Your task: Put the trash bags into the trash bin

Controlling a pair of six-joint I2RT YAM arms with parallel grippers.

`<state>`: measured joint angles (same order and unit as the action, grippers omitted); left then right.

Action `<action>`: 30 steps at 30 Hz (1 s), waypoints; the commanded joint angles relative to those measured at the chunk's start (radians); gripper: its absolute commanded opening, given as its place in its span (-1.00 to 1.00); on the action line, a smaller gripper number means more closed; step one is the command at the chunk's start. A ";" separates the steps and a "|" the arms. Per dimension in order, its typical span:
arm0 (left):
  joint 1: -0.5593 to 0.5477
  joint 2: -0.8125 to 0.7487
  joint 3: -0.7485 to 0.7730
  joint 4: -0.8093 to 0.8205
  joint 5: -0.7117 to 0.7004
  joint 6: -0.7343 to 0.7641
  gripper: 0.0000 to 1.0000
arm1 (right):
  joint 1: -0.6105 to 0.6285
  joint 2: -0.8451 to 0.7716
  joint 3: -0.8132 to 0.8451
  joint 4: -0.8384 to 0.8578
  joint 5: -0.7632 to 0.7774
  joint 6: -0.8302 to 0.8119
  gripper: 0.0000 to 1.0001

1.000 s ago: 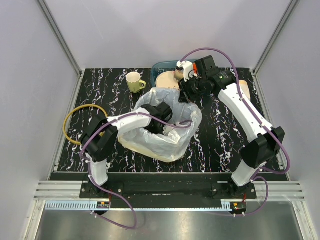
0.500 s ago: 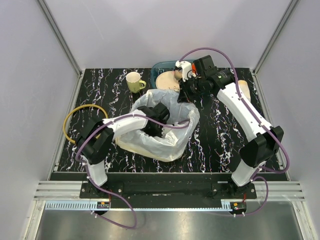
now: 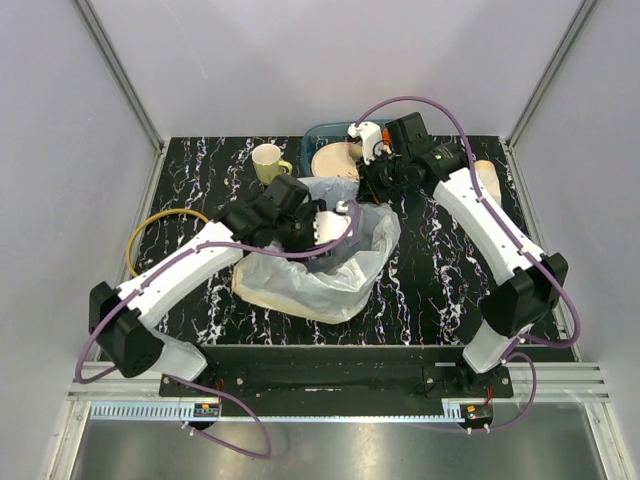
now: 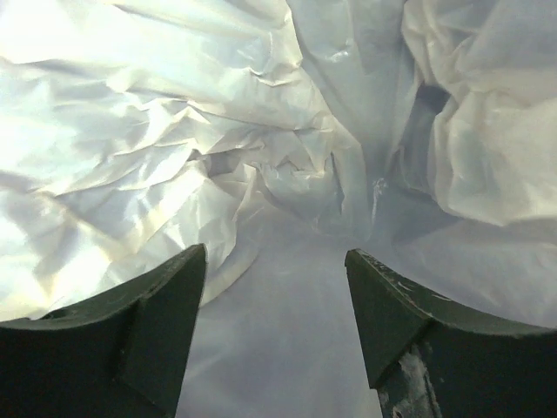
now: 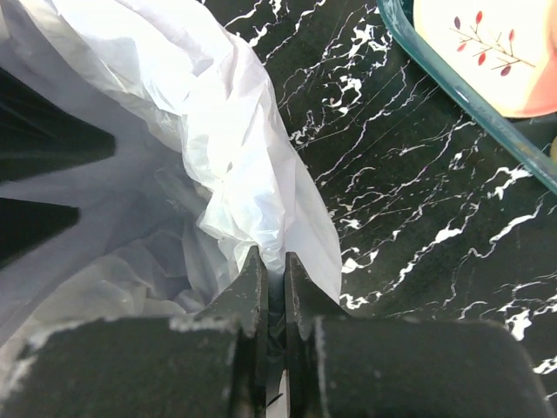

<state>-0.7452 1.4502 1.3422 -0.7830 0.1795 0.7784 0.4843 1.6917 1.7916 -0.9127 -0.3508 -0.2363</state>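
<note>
Large trash bag (image 3: 325,285): slumped mid-table (image 3: 440,270), mouth gaping.
Left hand (image 4: 274,261): fingers apart, up at the sack's mouth, gripping nothing.
Right hand (image 5: 271,261): clamped on the far rim film.
Trash bin: not made out; yellow ring (image 3: 138,235) lying left.
Risk: thin film tearing or slipping from the pinch if hauled against the arm at the mouth.

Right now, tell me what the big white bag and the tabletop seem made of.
The trash bag: thin plastic film, translucent, faintly glossy; crinkled, light passes through. The tabletop: black, white-veined, marble look; real stone or printed laminate, unclear.
</note>
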 commanded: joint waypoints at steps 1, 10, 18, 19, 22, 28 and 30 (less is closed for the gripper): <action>0.064 -0.175 0.025 0.076 0.213 -0.160 0.41 | 0.007 -0.047 -0.034 0.028 0.033 -0.153 -1.00; 0.277 -0.379 -0.030 0.292 0.522 -0.562 0.46 | 0.007 -0.024 0.000 0.035 -0.028 -0.475 -1.00; 0.544 -0.519 -0.280 0.332 0.701 -0.707 0.42 | 0.004 0.111 0.218 -0.041 0.205 -0.422 -1.00; 0.559 -0.554 -0.314 0.355 0.728 -0.740 0.40 | 0.004 0.111 0.204 -0.044 0.219 -0.411 -1.00; 0.587 -0.609 -0.448 0.480 0.744 -0.908 0.27 | 0.004 0.092 0.149 -0.022 0.269 -0.387 -1.00; 0.590 -0.613 -0.682 0.571 0.686 -1.142 0.08 | -0.003 0.079 0.106 0.008 0.328 -0.351 -1.00; 0.589 -0.582 -0.745 0.582 0.672 -1.185 0.06 | -0.006 0.077 0.104 0.006 0.326 -0.345 -1.00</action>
<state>-0.1623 0.8349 0.6891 -0.3084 0.8597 -0.2310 0.4892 1.7802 1.9217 -0.9543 -0.1932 -0.5522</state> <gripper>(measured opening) 0.541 0.045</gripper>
